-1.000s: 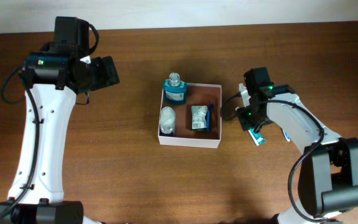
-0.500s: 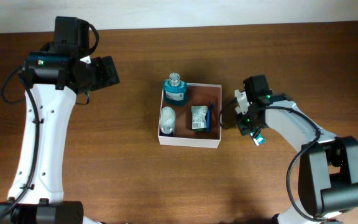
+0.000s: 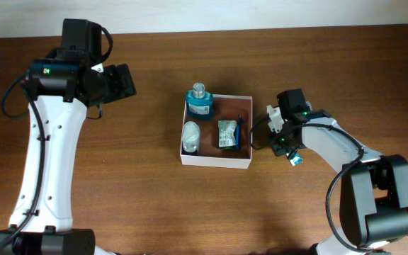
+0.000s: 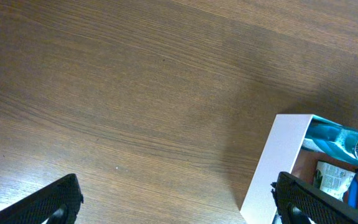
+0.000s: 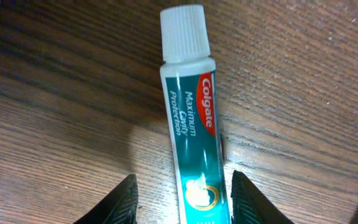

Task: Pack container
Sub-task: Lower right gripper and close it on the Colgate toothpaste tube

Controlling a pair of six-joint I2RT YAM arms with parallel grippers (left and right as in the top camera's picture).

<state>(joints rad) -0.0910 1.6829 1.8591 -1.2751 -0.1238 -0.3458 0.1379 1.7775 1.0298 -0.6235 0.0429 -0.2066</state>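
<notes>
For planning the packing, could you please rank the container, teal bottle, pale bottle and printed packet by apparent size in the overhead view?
1. container, by far the largest.
2. teal bottle.
3. pale bottle and printed packet: too alike to rank.

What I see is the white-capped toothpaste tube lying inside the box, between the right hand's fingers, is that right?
Not inside the box. The toothpaste tube lies on the bare wooden table, outside the box, between the fingers of the right hand. The right wrist view shows it plainly.
</notes>
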